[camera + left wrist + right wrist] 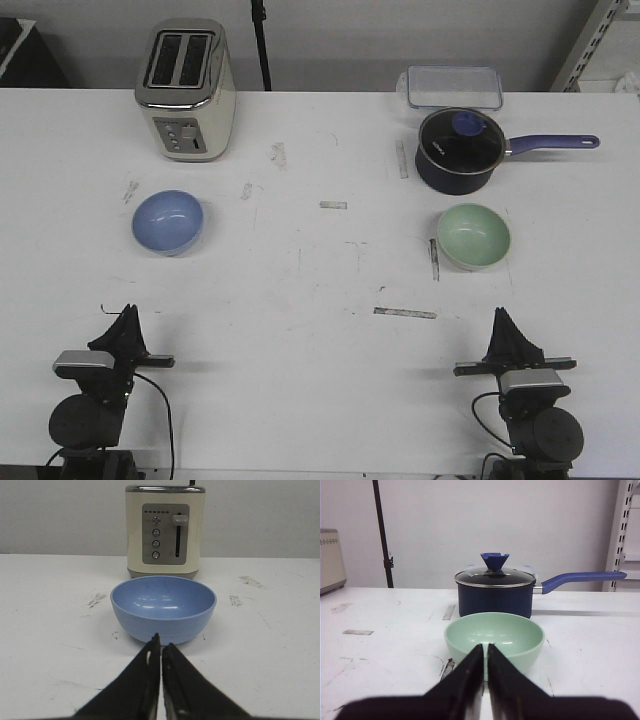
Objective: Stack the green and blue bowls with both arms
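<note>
The blue bowl (168,221) (163,608) stands upright on the left half of the white table, in front of the toaster. On the right half the green bowl (473,236) (494,639) sits upright, just in front of the saucepan. My left gripper (127,312) (160,641) is low at the table's near edge, well short of the blue bowl, shut with nothing in it. Opposite it, my right gripper (499,314) (486,649) is also at the near edge, pointing at the green bowl from a distance, shut and empty.
A cream toaster (186,90) (164,531) stands at the back left. A dark blue saucepan (458,150) (495,593) with a glass lid has its handle (552,144) pointing right; a clear lidded box (452,87) lies behind it. Tape scraps (405,313) mark the table (320,260).
</note>
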Motion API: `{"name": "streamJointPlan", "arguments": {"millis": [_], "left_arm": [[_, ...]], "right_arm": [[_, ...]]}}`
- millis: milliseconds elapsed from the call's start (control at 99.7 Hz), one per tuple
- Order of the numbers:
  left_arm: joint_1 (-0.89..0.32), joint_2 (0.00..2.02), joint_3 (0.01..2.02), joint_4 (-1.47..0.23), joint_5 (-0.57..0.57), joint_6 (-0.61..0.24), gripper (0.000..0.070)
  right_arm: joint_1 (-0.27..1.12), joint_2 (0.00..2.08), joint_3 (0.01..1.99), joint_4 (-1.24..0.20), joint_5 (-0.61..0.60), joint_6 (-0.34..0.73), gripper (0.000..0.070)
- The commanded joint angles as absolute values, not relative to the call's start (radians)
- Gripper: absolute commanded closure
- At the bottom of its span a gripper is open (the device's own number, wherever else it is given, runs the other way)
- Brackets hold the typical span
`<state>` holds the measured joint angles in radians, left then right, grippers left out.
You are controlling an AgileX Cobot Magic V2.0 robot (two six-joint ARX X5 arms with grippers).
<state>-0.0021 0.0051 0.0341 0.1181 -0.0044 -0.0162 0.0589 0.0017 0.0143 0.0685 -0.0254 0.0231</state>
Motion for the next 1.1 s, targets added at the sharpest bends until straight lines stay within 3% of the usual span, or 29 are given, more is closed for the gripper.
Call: {"name": "streamJointPlan", "arguments": {"millis": [0, 431, 802, 1093], "left_arm": [[-0.001, 0.003, 0.012, 0.13, -0.008, -0.019, 0.0698], [-0.001, 0.003, 0.012, 0.129, -0.008, -0.019, 0.0698], [-0.001, 0.003, 0.012, 0.129, -0.008, -0.019, 0.0698], [-0.001, 0.003, 0.012, 0.13, -0.008, -0.019, 0.0699]], "right_arm": [[0.059, 0.001, 0.013, 0.082, -0.023, 0.025, 0.0691], [0.059, 0.002, 0.029, 0.069, -0.023, 0.027, 0.0691], [0.059, 0.035, 0.21, -0.177, -0.023, 0.026, 0.0691], [0.059, 0.289, 0.424, -0.274, -0.027, 0.026, 0.0691]]}}
